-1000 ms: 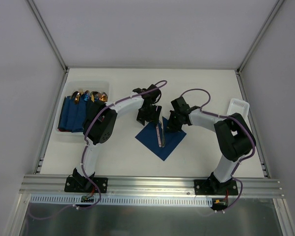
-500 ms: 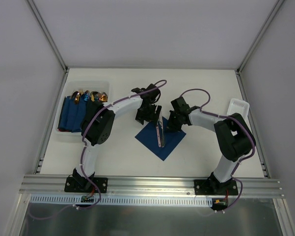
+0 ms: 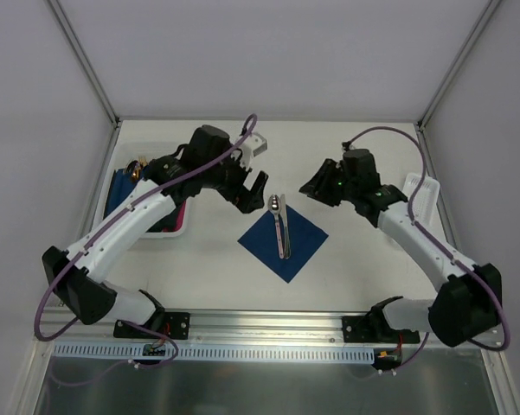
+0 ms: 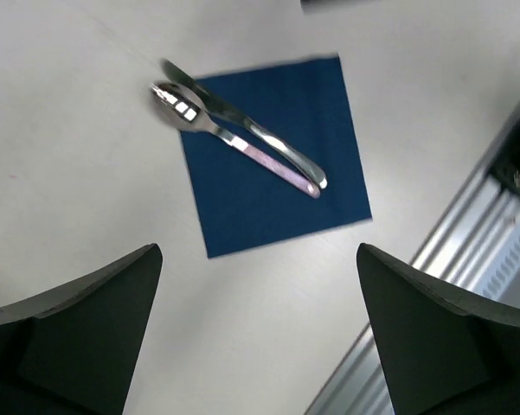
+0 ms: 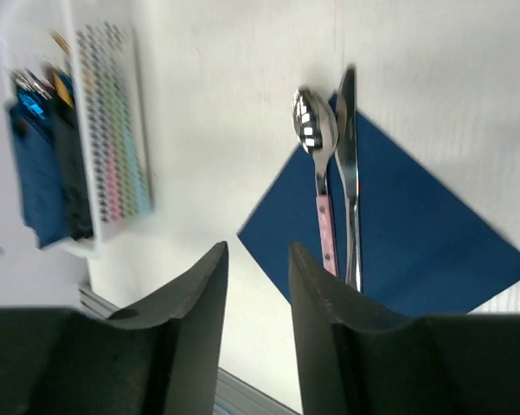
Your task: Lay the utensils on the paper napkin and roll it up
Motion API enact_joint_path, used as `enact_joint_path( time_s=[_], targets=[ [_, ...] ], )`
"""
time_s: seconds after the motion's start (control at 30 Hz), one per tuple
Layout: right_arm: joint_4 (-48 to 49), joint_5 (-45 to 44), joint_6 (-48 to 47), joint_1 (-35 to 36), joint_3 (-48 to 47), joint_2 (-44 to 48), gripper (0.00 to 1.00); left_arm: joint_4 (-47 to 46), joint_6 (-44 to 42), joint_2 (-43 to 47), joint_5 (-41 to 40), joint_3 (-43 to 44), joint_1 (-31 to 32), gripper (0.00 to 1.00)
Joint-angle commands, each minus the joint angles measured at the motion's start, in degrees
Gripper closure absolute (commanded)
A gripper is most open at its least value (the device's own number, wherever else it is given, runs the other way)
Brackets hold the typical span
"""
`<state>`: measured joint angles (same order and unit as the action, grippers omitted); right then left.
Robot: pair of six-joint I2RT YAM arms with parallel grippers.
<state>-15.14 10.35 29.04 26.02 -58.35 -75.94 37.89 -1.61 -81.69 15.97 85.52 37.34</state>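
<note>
The paper napkin (image 3: 285,246) lies flat as a dark blue diamond in the middle of the table. Two utensils (image 3: 279,226), a spoon (image 4: 183,107) and a knife (image 4: 268,141), lie side by side along its diagonal, their heads just past its far corner. My left gripper (image 3: 253,192) hovers above and to the left of them, open wide and empty; in the left wrist view (image 4: 260,252) the napkin and both utensils show between its fingers. To the right of the napkin, my right gripper (image 3: 309,189) hangs raised, its jaws (image 5: 257,251) a narrow gap apart with nothing between them.
A white perforated basket (image 5: 104,130) at the left holds several rolled blue bundles (image 3: 117,192) with copper-gold tips. A small white tray (image 3: 418,185) sits by the right edge. The metal rail (image 3: 268,324) runs along the near edge.
Both arms have lifted and pulled away from the napkin, the left toward the basket, the right to the right. Both grippers have opened wider. The utensils stay on the napkin.
</note>
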Motion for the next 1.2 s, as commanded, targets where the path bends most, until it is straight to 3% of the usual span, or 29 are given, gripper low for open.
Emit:
enact_joint_path(
  time_s=[0.0,0.1,0.13,0.27,0.47,0.83,1.17],
  targets=[
    [-0.4,1.9,-1.0,-5.4,3.4,7.9,0.59,1.6,-13.0,1.2,9.9,-9.2,2.8,0.03],
    [-2.7,5.5,-2.8,-12.0,7.1,14.0,0.57,-1.0,-17.0,3.8,9.3,-15.7,8.9,0.18],
    [-4.5,6.3,-3.3,-15.2,9.4,15.5,0.56,-2.8,-18.0,4.1,9.7,-17.0,10.6,0.32],
    [-11.2,7.9,-7.1,-20.7,13.8,22.2,0.57,-8.5,-17.8,0.5,1.4,-20.6,20.7,0.53],
    [-17.1,7.9,-9.2,-24.7,19.2,30.6,0.57,-13.0,-20.0,-8.8,-5.4,-20.9,30.3,0.61],
    [-17.5,10.9,-10.3,-28.1,22.5,30.8,0.58,-14.7,-18.7,-20.9,-3.4,-13.9,32.4,0.63],
    [-17.5,14.3,-12.7,-31.6,22.7,29.3,0.6,-15.5,-18.8,-24.8,-3.1,-12.6,32.5,0.64]
  ],
)
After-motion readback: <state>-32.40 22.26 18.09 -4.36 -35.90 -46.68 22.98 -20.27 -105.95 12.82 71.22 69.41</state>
